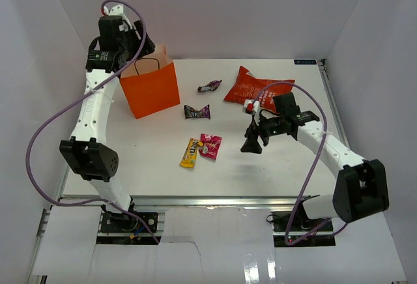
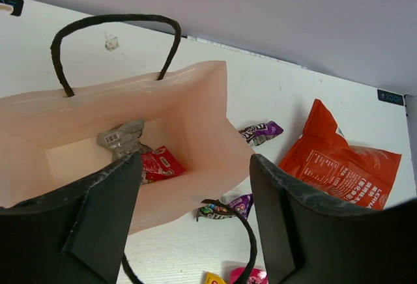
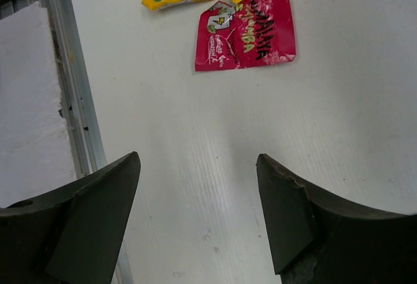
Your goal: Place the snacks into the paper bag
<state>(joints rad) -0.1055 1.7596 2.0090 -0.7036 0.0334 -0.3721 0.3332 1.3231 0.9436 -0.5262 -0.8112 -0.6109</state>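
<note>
The orange paper bag point(image 1: 156, 88) stands upright at the back left. My left gripper point(image 1: 142, 44) hovers above its mouth, open and empty point(image 2: 195, 199). The left wrist view looks into the bag's pale inside point(image 2: 189, 114), where a silver packet point(image 2: 122, 137) and a small red packet point(image 2: 161, 165) lie. The red chip bag point(image 1: 257, 88) lies at the back right. On the table lie two dark purple packets point(image 1: 209, 86) point(image 1: 197, 111), a yellow packet point(image 1: 189, 152) and a pink packet point(image 1: 210, 146). My right gripper point(image 1: 253, 142) is open and empty, just right of the pink packet point(image 3: 247, 33).
White walls enclose the table on three sides. A metal rail point(image 3: 65, 75) runs along the table's near edge, nearer to me than my right gripper point(image 3: 199, 167). The bag's black cord handles point(image 2: 117, 20) stand up by my left fingers.
</note>
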